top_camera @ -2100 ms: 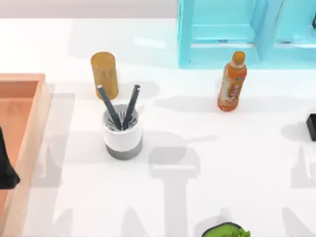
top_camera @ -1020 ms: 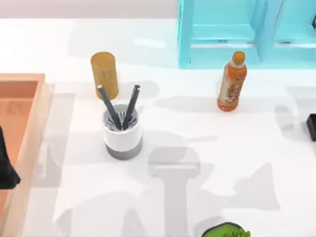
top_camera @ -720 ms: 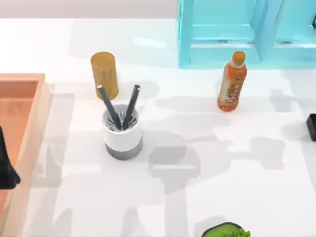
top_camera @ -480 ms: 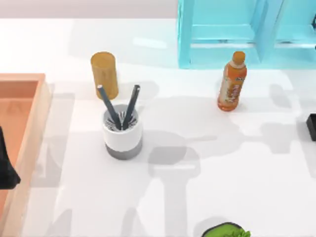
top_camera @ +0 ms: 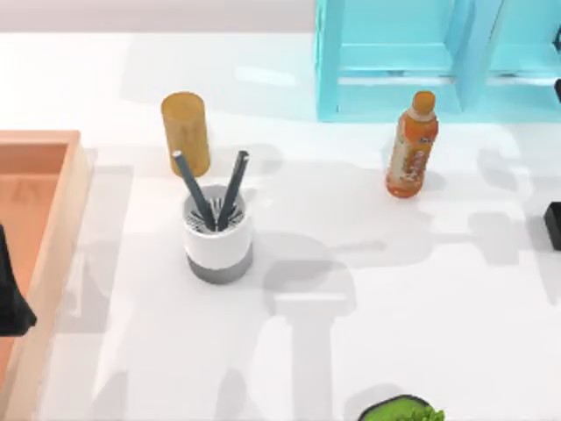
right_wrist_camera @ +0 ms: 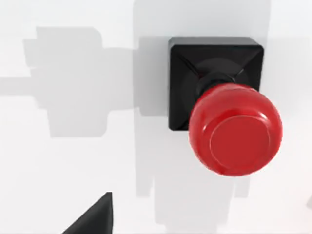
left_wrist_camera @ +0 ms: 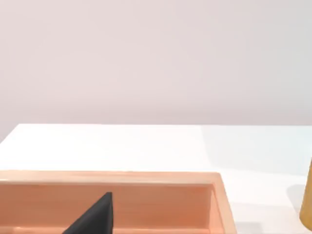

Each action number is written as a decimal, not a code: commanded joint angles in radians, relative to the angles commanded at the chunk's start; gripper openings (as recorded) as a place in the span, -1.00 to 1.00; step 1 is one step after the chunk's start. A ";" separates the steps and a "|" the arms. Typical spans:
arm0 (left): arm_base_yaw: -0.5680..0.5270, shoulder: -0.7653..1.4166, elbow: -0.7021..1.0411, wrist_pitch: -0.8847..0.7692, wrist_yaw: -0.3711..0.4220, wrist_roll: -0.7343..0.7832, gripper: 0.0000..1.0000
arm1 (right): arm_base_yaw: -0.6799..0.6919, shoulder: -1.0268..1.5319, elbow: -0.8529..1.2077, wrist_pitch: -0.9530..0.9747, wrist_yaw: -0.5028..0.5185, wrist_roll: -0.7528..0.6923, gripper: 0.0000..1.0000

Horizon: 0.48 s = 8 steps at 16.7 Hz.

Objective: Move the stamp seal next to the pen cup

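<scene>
Left arm (top_camera: 10,289) parked at 9 o'clock over the orange wooden tray (top_camera: 53,175); jaws unreadable. White, grey-banded pen cup (top_camera: 218,239) sits left of centre. Black-based, red-knobbed stamp seal (right_wrist_camera: 224,112) stands at 3 o'clock on the worktop edge, beneath your right wrist; jaws unreadable. Off-centre descent risks toppling it.

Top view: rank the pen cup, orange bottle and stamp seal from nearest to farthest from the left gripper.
Left gripper sits at the left edge.
1. pen cup, left of centre
2. orange bottle, right of centre
3. stamp seal, right edge
</scene>
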 joint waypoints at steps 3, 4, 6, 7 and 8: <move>0.000 0.000 0.000 0.000 0.000 0.000 1.00 | -0.003 0.006 -0.039 0.039 0.000 0.003 1.00; 0.000 0.000 0.000 0.000 0.000 0.000 1.00 | -0.003 0.011 -0.070 0.073 0.000 0.003 1.00; 0.000 0.000 0.000 0.000 0.000 0.000 1.00 | -0.003 0.024 -0.144 0.168 0.000 0.003 1.00; 0.000 0.000 0.000 0.000 0.000 0.000 1.00 | -0.003 0.032 -0.185 0.224 0.000 0.003 1.00; 0.000 0.000 0.000 0.000 0.000 0.000 1.00 | -0.003 0.039 -0.224 0.274 0.000 0.003 1.00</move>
